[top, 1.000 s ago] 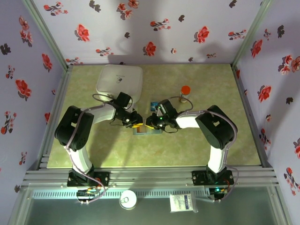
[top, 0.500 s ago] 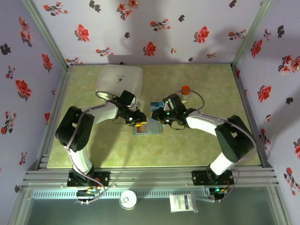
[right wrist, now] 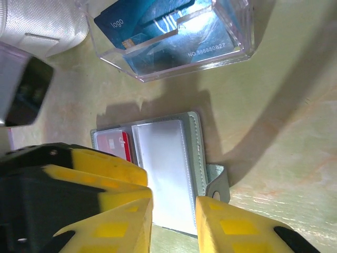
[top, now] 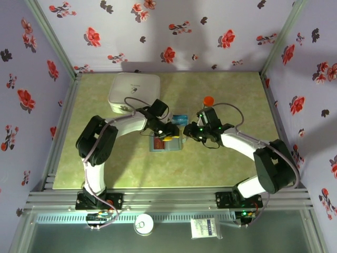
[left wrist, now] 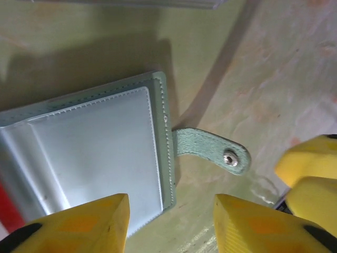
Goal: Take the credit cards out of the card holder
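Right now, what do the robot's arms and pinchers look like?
The left arm and right arm are white tubes with chunky black joints and thin grey cables near the wrists. The left gripper and right gripper have blocky yellow fingers with black patches.

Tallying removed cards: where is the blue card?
In the right wrist view, the blue card lies inside the clear tray, just beyond the open card holder.

Grey-green card holder (right wrist: 163, 174) open and flat, clear pockets facing up, snap strap (left wrist: 210, 150) sticking out sideways. Red card (right wrist: 113, 143) tucked in one pocket, partly hidden. Blue card (right wrist: 152, 23), white print on its face, lying tilted in the clear tray (right wrist: 247, 31) just beside the holder
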Tool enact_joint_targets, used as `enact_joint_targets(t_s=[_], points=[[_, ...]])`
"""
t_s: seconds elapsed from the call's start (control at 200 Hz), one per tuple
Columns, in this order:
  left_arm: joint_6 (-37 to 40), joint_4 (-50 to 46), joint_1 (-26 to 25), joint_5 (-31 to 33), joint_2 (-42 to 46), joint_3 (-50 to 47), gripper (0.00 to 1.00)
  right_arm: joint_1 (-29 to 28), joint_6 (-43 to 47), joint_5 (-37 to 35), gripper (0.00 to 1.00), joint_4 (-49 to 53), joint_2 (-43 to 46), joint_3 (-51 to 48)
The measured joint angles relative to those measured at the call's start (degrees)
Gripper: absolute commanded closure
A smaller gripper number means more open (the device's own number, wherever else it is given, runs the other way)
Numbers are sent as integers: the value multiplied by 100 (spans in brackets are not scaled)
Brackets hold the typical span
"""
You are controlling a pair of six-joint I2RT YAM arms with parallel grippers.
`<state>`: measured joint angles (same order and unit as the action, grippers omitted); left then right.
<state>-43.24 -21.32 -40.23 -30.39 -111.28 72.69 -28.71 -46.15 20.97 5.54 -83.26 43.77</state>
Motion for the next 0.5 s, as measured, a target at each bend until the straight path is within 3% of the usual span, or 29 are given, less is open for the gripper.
enact_joint_targets(t_s=[0.28, 0.5], points=[[-11, -52, -28, 184, -35, 20, 51, 11, 79, 57, 72, 107, 87, 11], [46, -33, 289, 313, 645, -256, 56, -177, 59, 153, 73, 116, -157, 256]])
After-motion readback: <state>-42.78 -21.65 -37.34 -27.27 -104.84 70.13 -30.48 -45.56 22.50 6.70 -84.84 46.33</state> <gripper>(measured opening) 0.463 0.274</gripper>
